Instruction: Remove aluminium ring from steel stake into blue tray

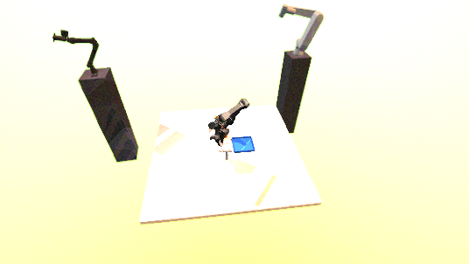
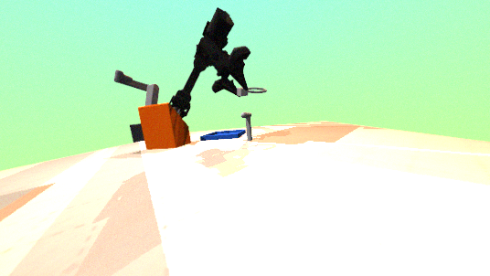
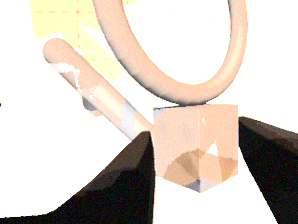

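Note:
The aluminium ring (image 2: 258, 92) (image 3: 131, 57) is off the stake and hangs in the air, nearly level in the exterior view. My gripper (image 2: 242, 91) (image 3: 193, 132) is shut on its square tab, with a dark finger on each side. The steel stake (image 1: 227, 156) (image 2: 249, 128) stands upright below the ring. Its cross-bar (image 3: 100, 92) runs diagonally at the left in the wrist view and passes behind the left finger. The blue tray (image 1: 245, 147) (image 2: 224, 135) lies beside the stake and looks empty. The ring is too washed out to make out clearly in the top view.
An orange block (image 2: 157, 125) stands under my arm's base in the exterior view. Two other arms stand on dark pedestals (image 1: 109, 118) (image 1: 294, 92) at the left and back right of the white table (image 1: 197, 188). Bright glare and coloured patches cover the table.

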Controlling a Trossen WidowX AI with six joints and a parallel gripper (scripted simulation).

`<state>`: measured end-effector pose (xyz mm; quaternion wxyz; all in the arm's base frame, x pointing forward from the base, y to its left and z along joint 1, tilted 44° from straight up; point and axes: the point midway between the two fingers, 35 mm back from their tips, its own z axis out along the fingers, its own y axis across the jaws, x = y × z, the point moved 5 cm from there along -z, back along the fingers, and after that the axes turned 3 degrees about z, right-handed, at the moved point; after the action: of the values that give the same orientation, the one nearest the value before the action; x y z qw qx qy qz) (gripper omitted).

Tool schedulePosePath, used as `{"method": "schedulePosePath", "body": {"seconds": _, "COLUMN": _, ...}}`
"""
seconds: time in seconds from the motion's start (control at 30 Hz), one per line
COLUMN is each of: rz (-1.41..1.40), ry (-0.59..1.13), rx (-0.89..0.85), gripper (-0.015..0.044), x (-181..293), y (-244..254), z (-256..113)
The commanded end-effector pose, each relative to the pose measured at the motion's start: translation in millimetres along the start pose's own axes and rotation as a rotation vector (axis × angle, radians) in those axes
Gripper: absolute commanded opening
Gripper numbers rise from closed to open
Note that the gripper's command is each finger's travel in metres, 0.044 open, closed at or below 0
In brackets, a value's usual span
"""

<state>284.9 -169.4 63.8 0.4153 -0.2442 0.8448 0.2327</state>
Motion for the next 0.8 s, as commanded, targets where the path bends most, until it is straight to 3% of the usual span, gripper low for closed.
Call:
{"method": "schedulePosePath", "body": {"seconds": 0.0, "rz": -0.057, "ry": -0.017, "rx": 0.018, "gripper": 0.0, "x": 0.0, "y": 6.0, "z": -2.2}}
{"method": "schedulePosePath", "body": {"seconds": 0.77, "rz": -0.417, "ry": -0.071, "rx": 0.123, "gripper": 0.0, "x": 9.2, "y": 46.0, "z": -5.4}}
